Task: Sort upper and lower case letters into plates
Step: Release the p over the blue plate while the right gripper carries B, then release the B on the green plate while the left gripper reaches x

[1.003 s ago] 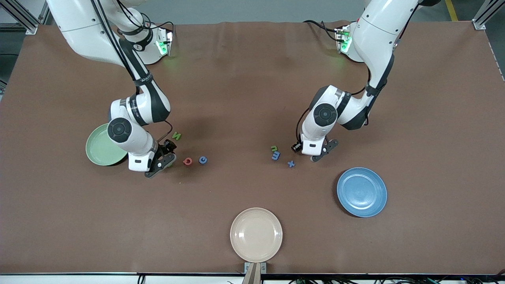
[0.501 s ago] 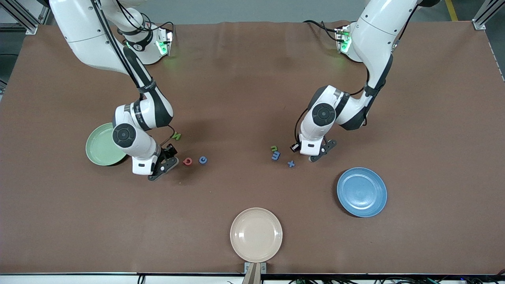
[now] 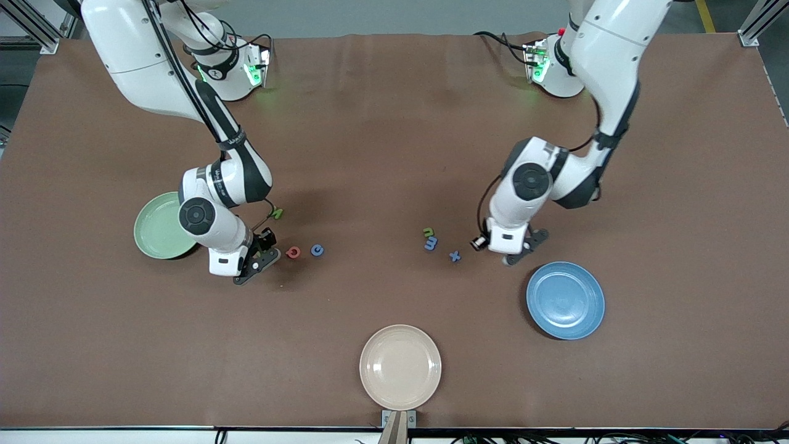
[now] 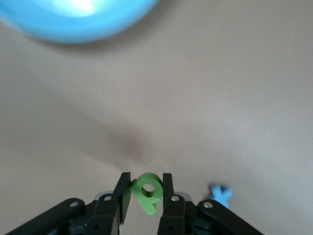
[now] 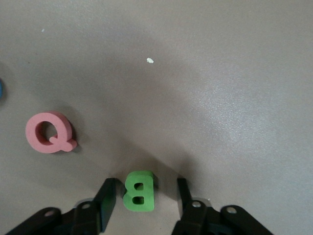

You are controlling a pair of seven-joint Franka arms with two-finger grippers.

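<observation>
My left gripper is shut on a small green letter with a ring and a stem. In the front view it hangs over the table between the blue x and the blue plate. My right gripper is low at the table beside the pale green plate. Its jaws stand open around a green B, with a gap on each side. In the front view the right gripper hides the B. A red Q lies close by.
A green N, the red Q and a blue c lie near the right gripper. A green n and a blue m lie near the x. A cream plate sits at the table's front edge.
The left gripper shut on the green letter and carried it up and toward the blue plate. The right gripper's jaws came in closer around the B, and that arm shifted slightly.
</observation>
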